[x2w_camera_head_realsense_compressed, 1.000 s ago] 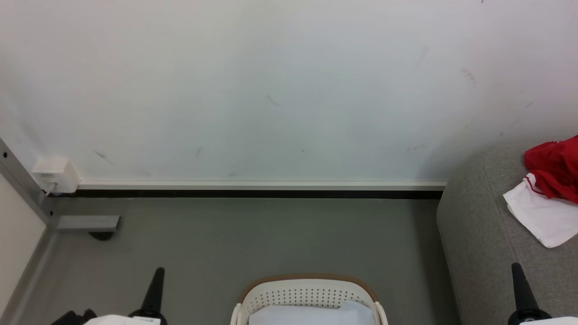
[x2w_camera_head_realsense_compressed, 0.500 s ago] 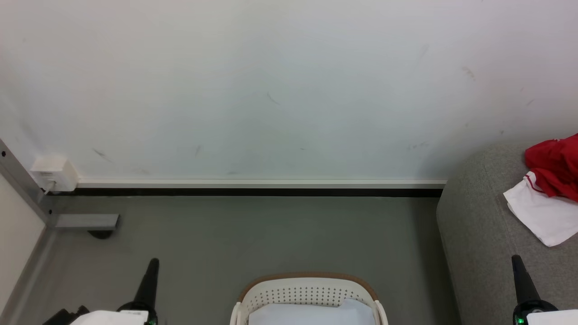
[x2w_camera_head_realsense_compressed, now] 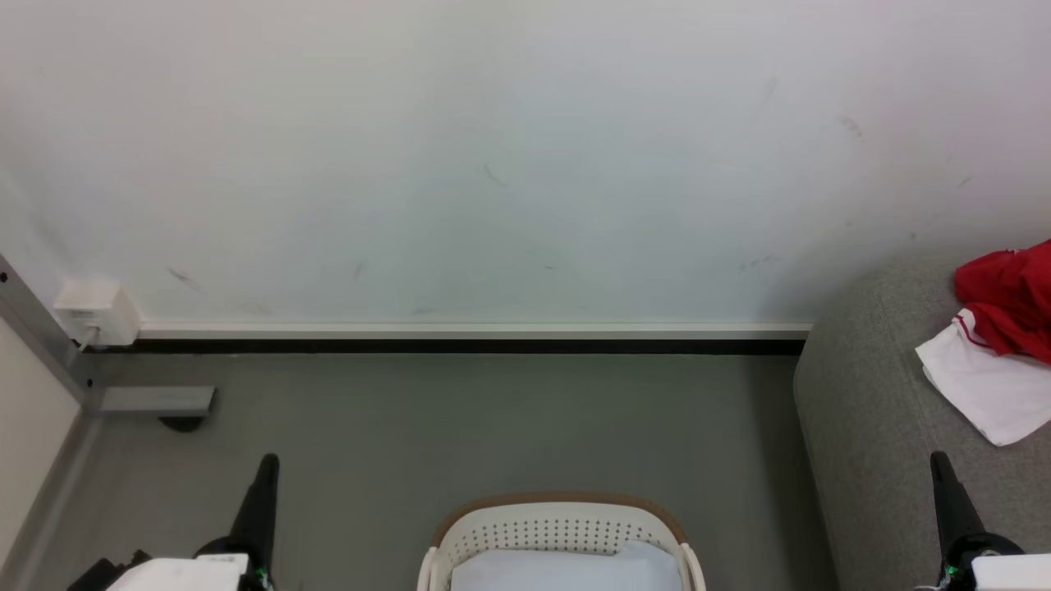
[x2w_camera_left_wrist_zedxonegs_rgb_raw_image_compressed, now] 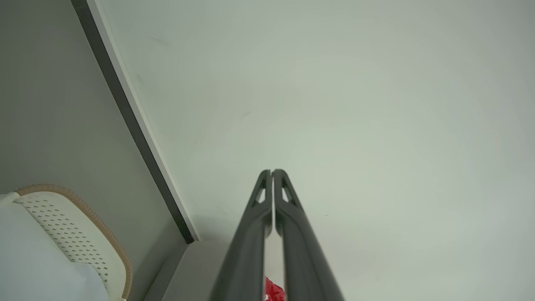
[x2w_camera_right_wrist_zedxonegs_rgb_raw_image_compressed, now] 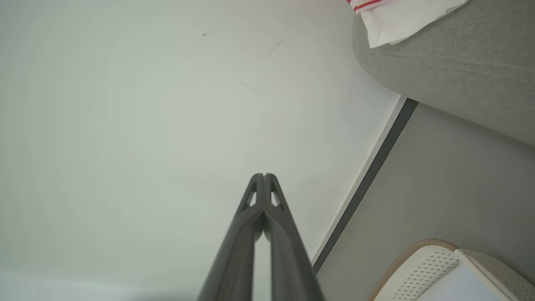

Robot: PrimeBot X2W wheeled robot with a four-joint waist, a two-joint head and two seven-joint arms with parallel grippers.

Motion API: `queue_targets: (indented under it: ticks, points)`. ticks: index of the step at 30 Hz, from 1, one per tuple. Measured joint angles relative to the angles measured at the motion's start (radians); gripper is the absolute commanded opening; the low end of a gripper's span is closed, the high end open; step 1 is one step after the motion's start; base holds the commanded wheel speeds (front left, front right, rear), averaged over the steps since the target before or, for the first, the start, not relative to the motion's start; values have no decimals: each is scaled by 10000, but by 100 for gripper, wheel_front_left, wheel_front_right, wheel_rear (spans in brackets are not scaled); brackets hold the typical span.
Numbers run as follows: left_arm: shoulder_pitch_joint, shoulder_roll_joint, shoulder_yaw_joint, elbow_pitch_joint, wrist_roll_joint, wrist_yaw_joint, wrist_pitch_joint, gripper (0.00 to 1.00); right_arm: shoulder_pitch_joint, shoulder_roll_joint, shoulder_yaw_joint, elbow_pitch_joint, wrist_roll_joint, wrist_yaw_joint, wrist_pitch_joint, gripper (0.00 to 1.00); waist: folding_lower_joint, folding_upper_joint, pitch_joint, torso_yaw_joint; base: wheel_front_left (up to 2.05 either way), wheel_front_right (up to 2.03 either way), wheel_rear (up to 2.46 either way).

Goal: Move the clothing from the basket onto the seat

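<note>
Red and white clothing (x2w_camera_head_realsense_compressed: 1006, 295) lies on the grey seat (x2w_camera_head_realsense_compressed: 862, 427) at 3 o'clock in the head view, well apart from the basket (x2w_camera_head_realsense_compressed: 562, 525), which stands on the floor (x2w_camera_head_realsense_compressed: 460, 419) at 6 o'clock. A pale sheet (x2w_camera_head_realsense_compressed: 566, 572) lies inside the basket; I cannot tell what it is. The left gripper (x2w_camera_head_realsense_compressed: 268, 462) stands at 7 o'clock and the right gripper (x2w_camera_head_realsense_compressed: 938, 460) at 5 o'clock, the right one seen against the seat. Both point toward the white wall (x2w_camera_head_realsense_compressed: 509, 164), fingers pressed together at the tips, holding nothing.
</note>
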Motion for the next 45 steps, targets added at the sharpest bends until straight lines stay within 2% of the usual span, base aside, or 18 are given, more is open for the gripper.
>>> queue_targets:
  ticks: [21, 45]
  points:
    - [-152, -15, 314, -199, -1329, -207, 353, 0, -245, -17, -63, -12, 1480, 0, 353, 0, 0, 0, 87, -19, 0, 0, 0]
    - [-157, -15, 316, -203, -1329, -211, 353, 0, -250, -19, -65, -13, 1486, 0, 353, 0, -1, 0, 87, -19, 0, 0, 0]
